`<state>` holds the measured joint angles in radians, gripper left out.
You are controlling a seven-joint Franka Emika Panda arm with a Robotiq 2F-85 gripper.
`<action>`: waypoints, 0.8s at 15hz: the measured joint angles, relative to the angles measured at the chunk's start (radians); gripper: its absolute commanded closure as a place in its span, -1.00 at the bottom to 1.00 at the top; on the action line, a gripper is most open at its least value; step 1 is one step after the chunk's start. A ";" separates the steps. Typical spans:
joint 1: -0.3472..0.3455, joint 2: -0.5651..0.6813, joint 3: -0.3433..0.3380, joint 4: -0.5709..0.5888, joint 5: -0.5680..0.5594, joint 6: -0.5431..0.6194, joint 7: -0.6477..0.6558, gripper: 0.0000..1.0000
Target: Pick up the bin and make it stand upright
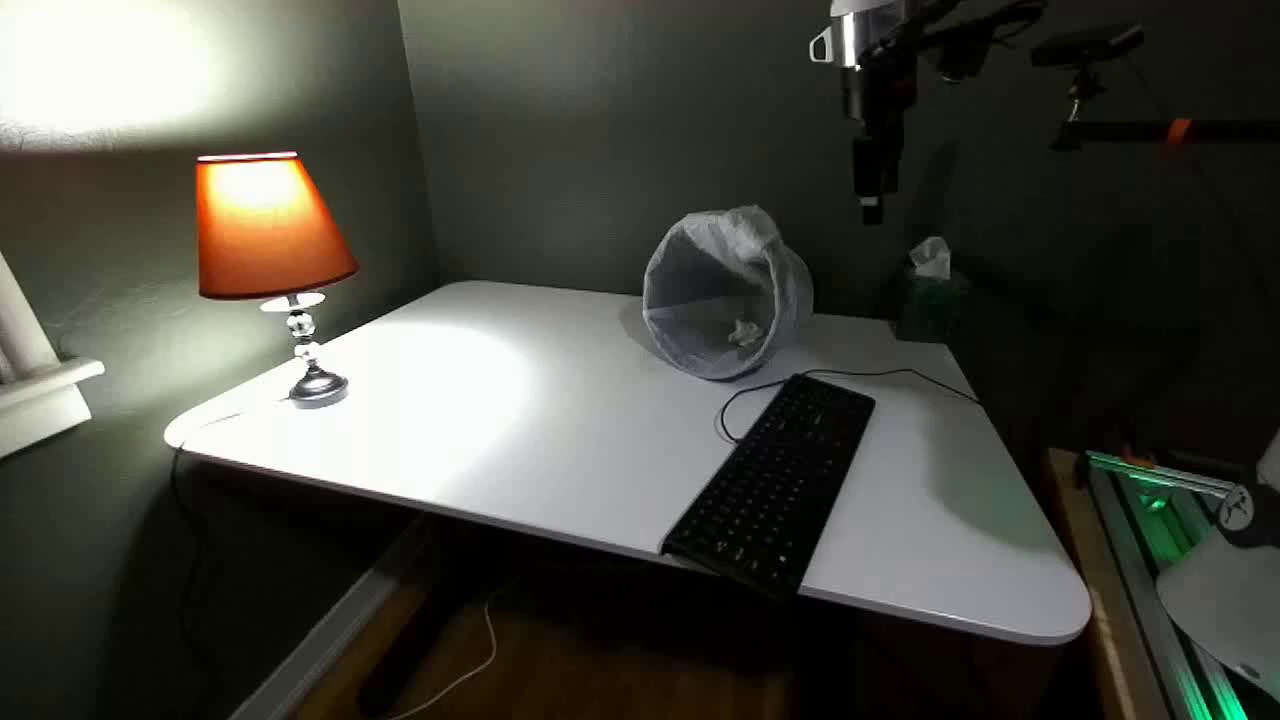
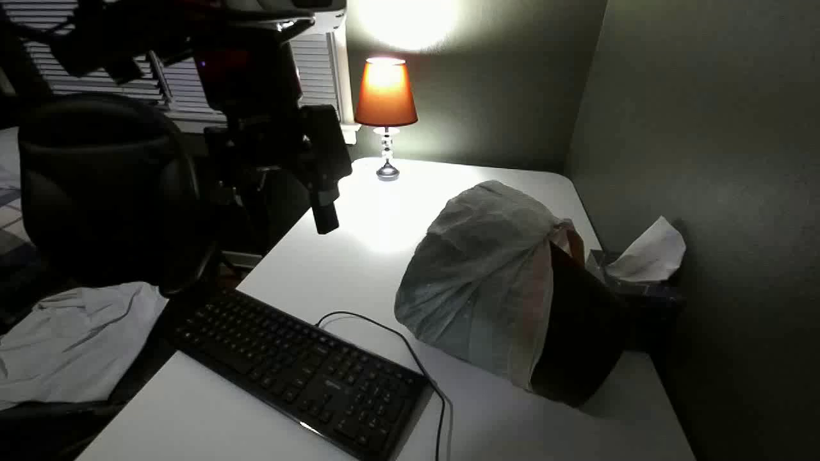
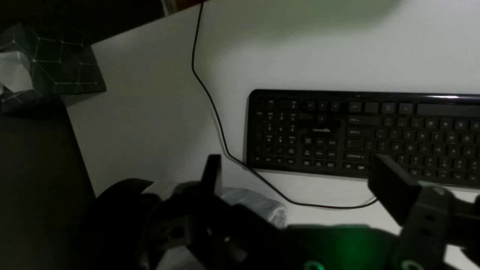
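The bin lies on its side on the white desk (image 1: 580, 440), with a whitish translucent liner over its rim and a dark base. In an exterior view the bin (image 1: 700, 345) shows its open mouth, with crumpled white paper inside. In an exterior view the bin (image 2: 480, 288) shows its lined side and dark base. In the wrist view the bin (image 3: 253, 200) is mostly hidden behind the gripper. My gripper (image 3: 300, 167) is open and empty, its fingers wide apart. It hangs above the desk, apart from the bin, in both exterior views (image 1: 872, 205) (image 2: 282, 208).
A black keyboard (image 1: 780, 480) with a looping cable lies beside the bin and overhangs the desk's edge. A tissue box (image 1: 928, 305) stands near the bin's base by the wall. An orange-shaded lamp (image 1: 270, 230) stands at the far end. A dark chair (image 2: 106, 192) stands beside the desk.
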<state>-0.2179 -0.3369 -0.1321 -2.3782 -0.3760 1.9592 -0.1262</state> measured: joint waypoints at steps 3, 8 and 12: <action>0.000 0.000 0.000 0.000 0.000 0.000 0.000 -1.00; 0.001 0.000 -0.001 0.000 0.000 0.000 0.000 -1.00; 0.002 0.023 0.004 0.015 -0.008 0.022 0.054 -1.00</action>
<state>-0.2157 -0.3135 -0.1285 -2.3632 -0.3840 1.9813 -0.0719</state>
